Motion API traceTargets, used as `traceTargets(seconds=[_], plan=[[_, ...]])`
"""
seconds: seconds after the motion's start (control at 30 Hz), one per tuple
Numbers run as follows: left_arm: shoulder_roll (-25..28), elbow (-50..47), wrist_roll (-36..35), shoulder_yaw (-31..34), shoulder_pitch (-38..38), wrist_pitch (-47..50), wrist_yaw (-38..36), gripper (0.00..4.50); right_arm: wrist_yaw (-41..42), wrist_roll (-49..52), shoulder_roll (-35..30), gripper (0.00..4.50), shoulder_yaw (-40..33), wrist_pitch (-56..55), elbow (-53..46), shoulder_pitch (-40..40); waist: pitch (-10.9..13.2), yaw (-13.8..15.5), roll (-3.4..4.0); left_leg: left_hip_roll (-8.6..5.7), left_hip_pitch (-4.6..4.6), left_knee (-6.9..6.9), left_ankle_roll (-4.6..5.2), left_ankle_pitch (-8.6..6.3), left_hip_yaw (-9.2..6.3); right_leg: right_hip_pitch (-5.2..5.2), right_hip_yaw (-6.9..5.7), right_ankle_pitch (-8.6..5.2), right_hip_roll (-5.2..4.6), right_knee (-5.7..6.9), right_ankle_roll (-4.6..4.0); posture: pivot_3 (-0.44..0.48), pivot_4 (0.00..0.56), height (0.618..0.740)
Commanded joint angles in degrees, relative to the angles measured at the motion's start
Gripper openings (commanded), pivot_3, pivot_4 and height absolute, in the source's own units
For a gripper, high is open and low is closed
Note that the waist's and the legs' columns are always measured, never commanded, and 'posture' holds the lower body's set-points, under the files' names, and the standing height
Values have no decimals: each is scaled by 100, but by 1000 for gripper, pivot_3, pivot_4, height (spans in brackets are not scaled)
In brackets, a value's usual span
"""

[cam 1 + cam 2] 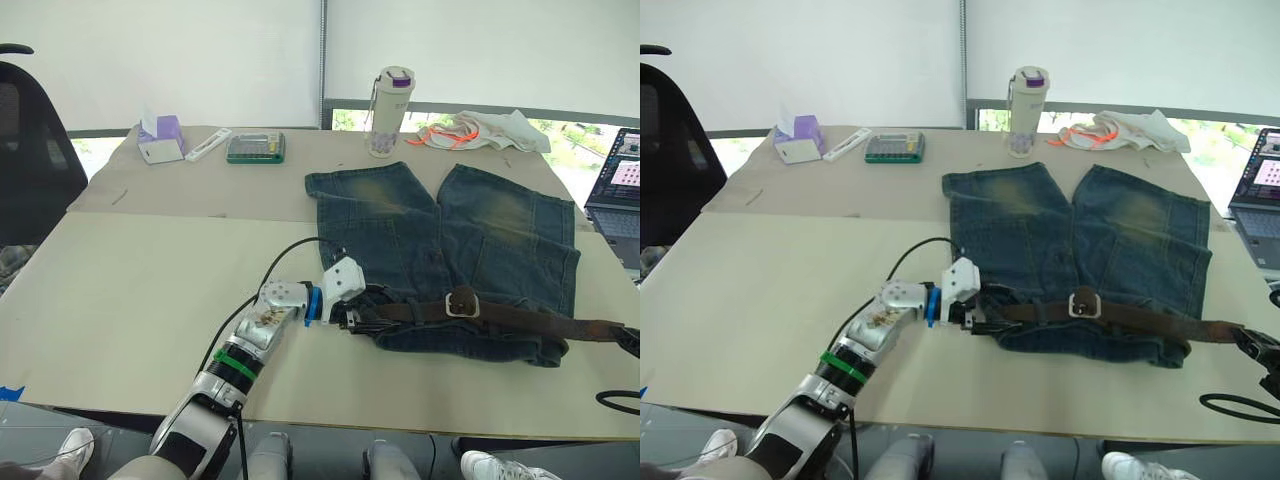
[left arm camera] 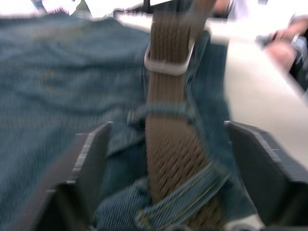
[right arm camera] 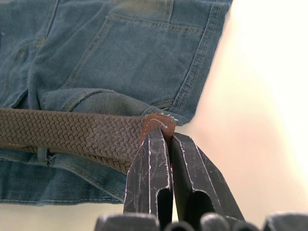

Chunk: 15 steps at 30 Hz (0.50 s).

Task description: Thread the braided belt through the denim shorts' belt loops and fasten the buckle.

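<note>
The denim shorts (image 1: pixel 450 240) lie flat on the table, waistband toward me. The braided belt (image 1: pixel 530 318) runs along the waistband, and its silver buckle (image 1: pixel 462 302) rests near the middle. My left gripper (image 1: pixel 350 318) is at the waistband's left end. It is open, with its fingers (image 2: pixel 91 159) straddling the belt (image 2: pixel 168 144) and the denim. A belt loop (image 2: pixel 161 111) crosses the strap just ahead of it, below the buckle (image 2: pixel 168 65). My right gripper (image 3: pixel 166 134) is shut on the belt's leather tip (image 3: pixel 156 122), past the shorts' right edge (image 1: pixel 1255 350).
At the table's far side stand a bottle (image 1: pixel 391 97), a white cloth with orange cord (image 1: pixel 480 130), a calculator (image 1: pixel 256 147), a white remote (image 1: pixel 208 144) and a purple tissue box (image 1: pixel 160 140). A laptop (image 1: pixel 615 195) sits at right, a black chair (image 1: pixel 25 150) at left.
</note>
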Motion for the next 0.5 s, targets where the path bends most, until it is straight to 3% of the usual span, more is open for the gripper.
traceTargets(seconds=[0.03,0.27,0.5], plan=[[176,94,256,-127,-35,-252,-177,2308,-52,-21,62,0,-118,167,-252,-59,-1,-6,1,0,-1,-1,0,0,0,0,0,0,0,1,0,0,150,740],[659,513,207,447,-2,-284,19,82,-158,-254,246,0,-7,167,-298,-240,-2,-58,2,5,8,-1,0,0,-1,2,0,0,3,5,1,0,150,740],[1109,523,-27,915,228,-62,108,9,-179,-462,359,0,241,135,-247,-488,-8,-178,13,11,16,-4,5,3,-1,3,1,-7,7,15,12,0,150,740]])
